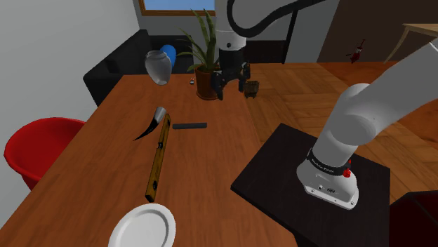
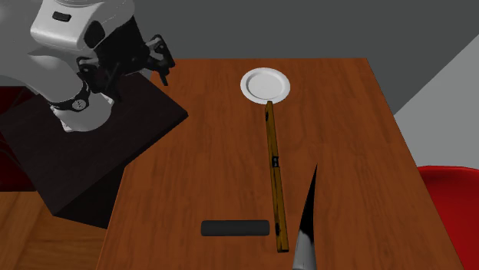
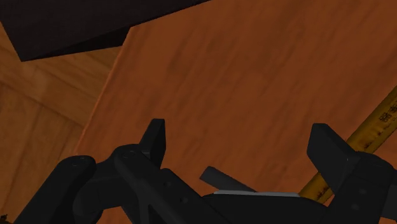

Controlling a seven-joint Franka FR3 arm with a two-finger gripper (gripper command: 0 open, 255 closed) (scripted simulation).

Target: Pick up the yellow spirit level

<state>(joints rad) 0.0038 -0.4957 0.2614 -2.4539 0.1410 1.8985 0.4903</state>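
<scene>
Spirit level [image 1: 158, 160], yellow-brown, lies mid table [image 1: 105, 154], one end by the white plate [image 1: 146, 228] at the table's edge. Gripper [image 3: 245, 143] hangs well apart w/ jaws wide & empty. You should straddle its middle, jaws across its width.

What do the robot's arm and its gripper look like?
The arm is white, with thick rounded links and dark joints; near its base sits a black band with pale lettering and a red spot. The gripper is all black, with two blocky fingers.

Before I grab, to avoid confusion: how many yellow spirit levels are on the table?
1. The long yellow spirit level lies on the table, one end by the round white plate.
</scene>
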